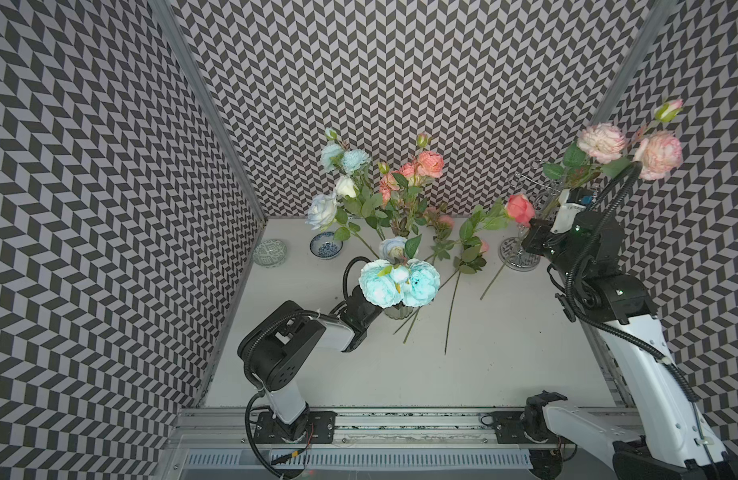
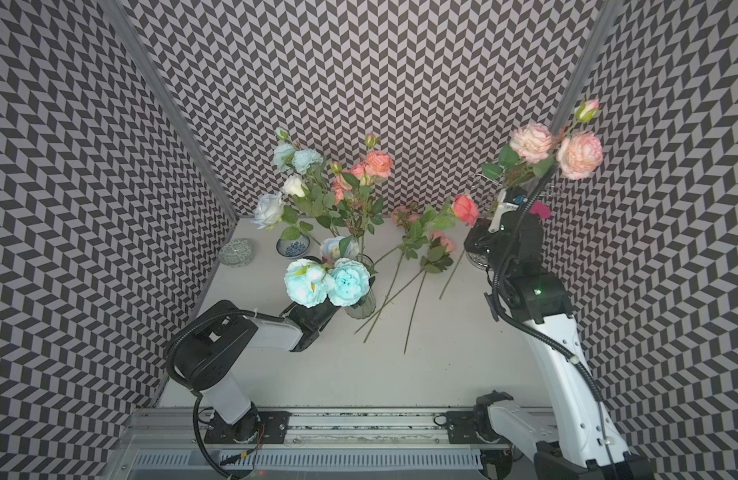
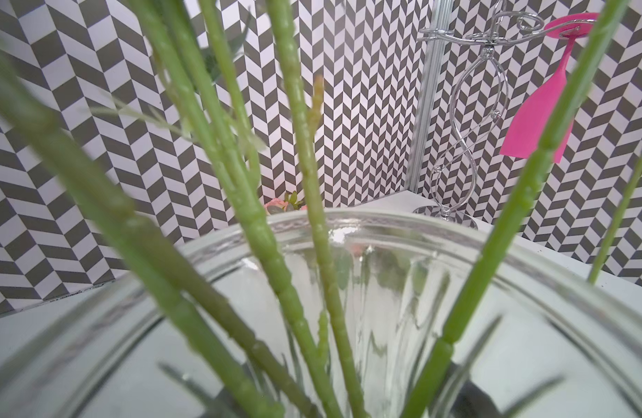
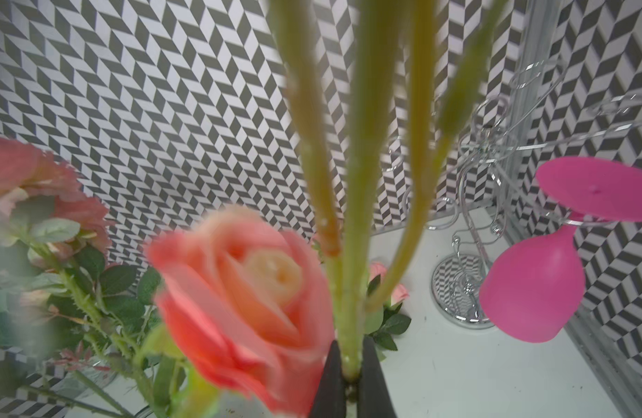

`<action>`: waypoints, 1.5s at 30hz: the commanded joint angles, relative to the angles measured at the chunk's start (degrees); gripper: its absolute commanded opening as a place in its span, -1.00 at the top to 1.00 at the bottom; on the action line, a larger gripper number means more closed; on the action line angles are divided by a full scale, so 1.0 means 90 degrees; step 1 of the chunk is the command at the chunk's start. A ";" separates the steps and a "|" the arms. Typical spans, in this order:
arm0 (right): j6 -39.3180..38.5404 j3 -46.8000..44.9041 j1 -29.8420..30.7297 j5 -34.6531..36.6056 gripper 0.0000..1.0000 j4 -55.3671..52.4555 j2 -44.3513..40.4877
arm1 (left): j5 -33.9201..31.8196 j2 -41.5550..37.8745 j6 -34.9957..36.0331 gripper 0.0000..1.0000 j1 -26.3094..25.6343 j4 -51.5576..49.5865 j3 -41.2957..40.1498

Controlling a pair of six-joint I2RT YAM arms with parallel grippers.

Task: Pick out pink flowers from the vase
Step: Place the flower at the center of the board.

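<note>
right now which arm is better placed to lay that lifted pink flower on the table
Right. The right hand is shut on the pink flower, held high off the table; the left arm is low, beside the vase.

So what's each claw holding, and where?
The right gripper pinches a pink flower by its upper stalk; left gripper seems to clasp the vase body, fingers hidden.

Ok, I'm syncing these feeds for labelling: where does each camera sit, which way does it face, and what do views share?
Top views: high over the front rail, facing down toward the back wall; left arm and right arm both show.
Left wrist: at the vase rim, facing through green stalks toward the chrome rack; its own arm unseen.
Right wrist: raised, facing past fingers shut on a pink flower stalk.
Shared: both wrist views catch the magenta glass.
</note>
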 commanded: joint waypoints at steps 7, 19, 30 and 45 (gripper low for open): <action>0.0361 -0.0645 -0.0316 -0.1872 1.00 0.0414 0.0164 | 0.0056 0.0128 -0.0098 1.00 0.0013 -0.0672 -0.0134; -0.0101 -0.0729 0.0573 -0.2138 1.00 0.0594 0.1490 | 0.0078 0.0178 -0.0130 1.00 0.0045 -0.0670 -0.0130; 0.0252 -0.0806 0.0844 -0.2189 1.00 0.1661 0.3291 | 0.0059 0.0118 -0.0126 1.00 0.0061 -0.0673 -0.0145; 0.0829 0.0022 0.0788 -0.1384 0.43 0.2607 0.5281 | 0.0067 0.0051 -0.0117 1.00 0.0042 -0.0712 -0.0166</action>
